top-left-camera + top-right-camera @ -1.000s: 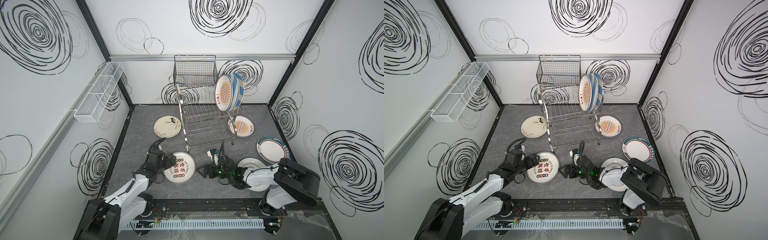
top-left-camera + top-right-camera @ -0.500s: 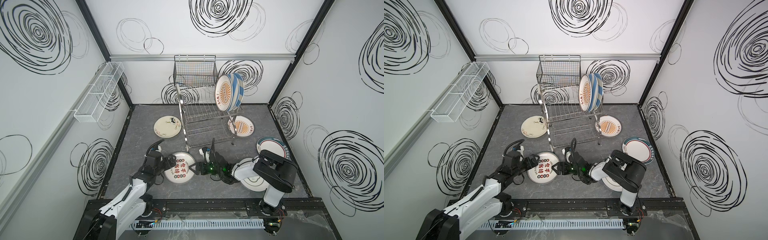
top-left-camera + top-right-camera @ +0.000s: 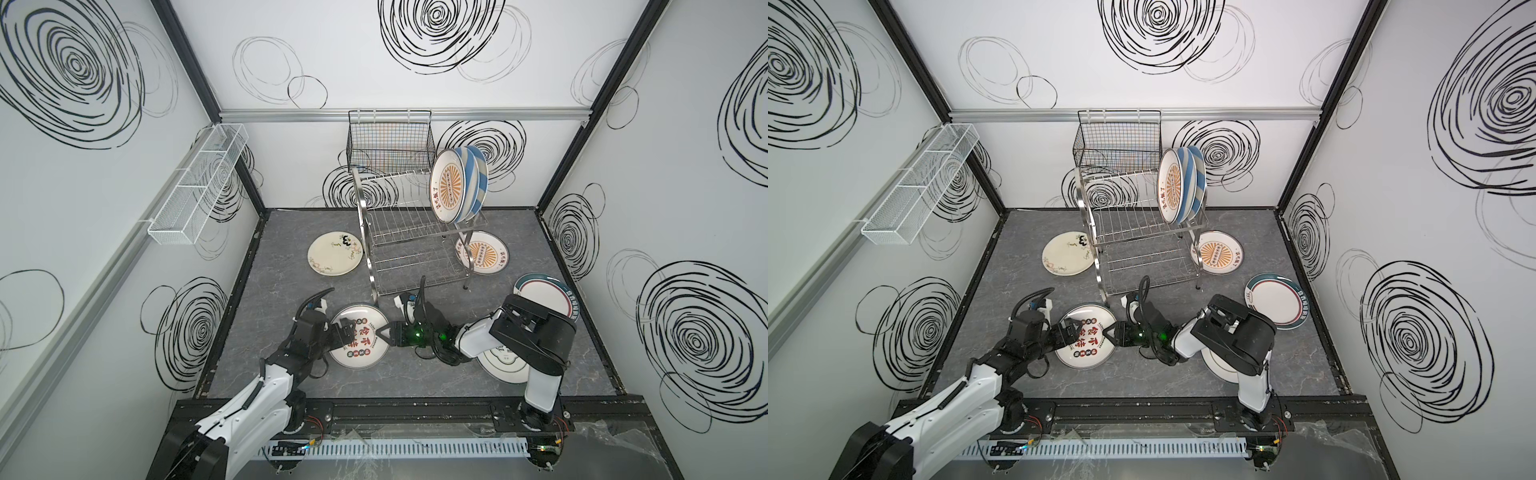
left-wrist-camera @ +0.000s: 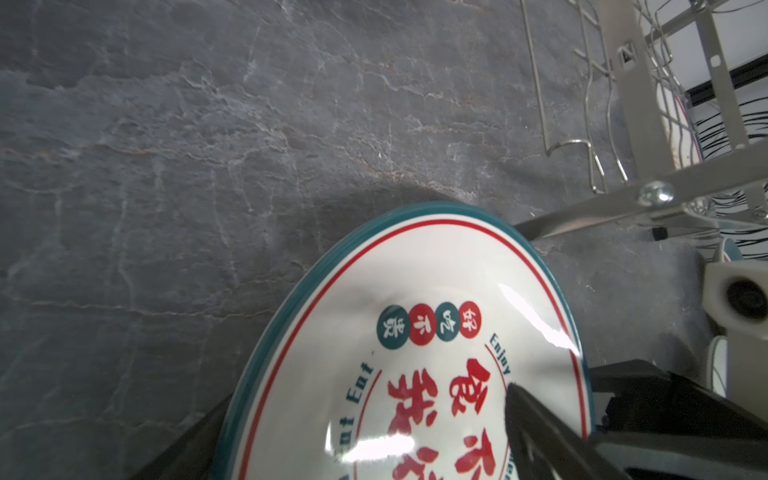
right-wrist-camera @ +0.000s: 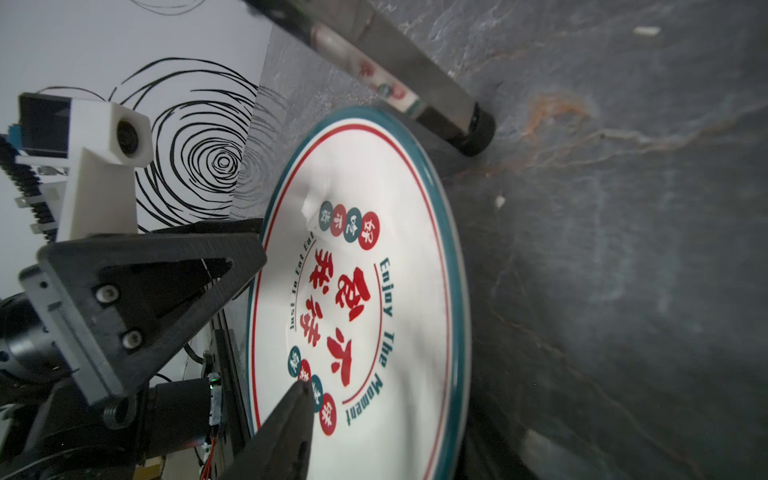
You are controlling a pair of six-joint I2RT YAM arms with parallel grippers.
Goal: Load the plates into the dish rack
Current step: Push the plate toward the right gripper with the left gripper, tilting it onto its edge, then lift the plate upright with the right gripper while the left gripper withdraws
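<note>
Within the last second the right gripper (image 3: 385, 334) had slid leftward across the lower middle of both top views, from bare floor to the right rim of the Chinese-character plate (image 3: 360, 341), its jaws narrowing as it arrived. The left gripper (image 3: 345, 333) had kept to the opposite, left rim and was grasping it. In the left wrist view one finger (image 4: 536, 419) pressed on the plate's face and its partner showed beneath the rim. In the right wrist view one finger (image 5: 286, 424) of the right gripper lay over the printed face, and that grip was still closing. The plate was still down at the grey floor (image 3: 291, 249), just below the dish rack (image 3: 411, 240). The rack's top tier held a sunburst plate (image 3: 449, 191) and two striped plates (image 3: 473, 174) upright at its right end. This looked like a handover or a two-handed lift being set up. Four other plates (image 3: 334, 257) lay flat around the rack, so most of the loading remained.
</note>
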